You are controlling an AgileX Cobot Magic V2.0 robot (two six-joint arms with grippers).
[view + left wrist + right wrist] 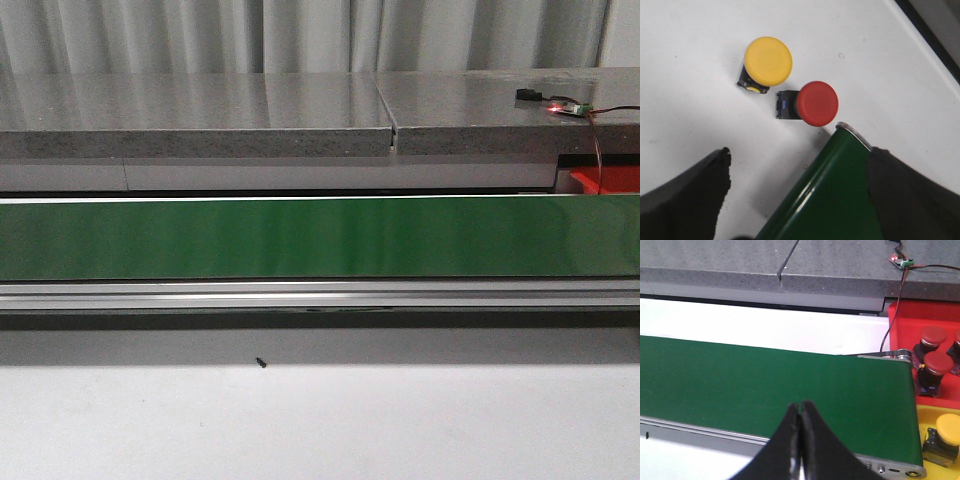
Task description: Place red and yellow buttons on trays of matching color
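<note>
Facing L end effector (797,192): btns (815,103), apart.

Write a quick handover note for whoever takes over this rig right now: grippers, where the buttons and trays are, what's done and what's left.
Left gripper: open, empty, above the white table by the end of the green conveyor belt.
Right gripper: shut, empty, over the belt.
Loose on the table under the left gripper: one yellow button and one red button, side by side, not touching.
Done: at least two red buttons in the red tray; one yellow button in the yellow tray.
Left: sort the two loose buttons.
</note>
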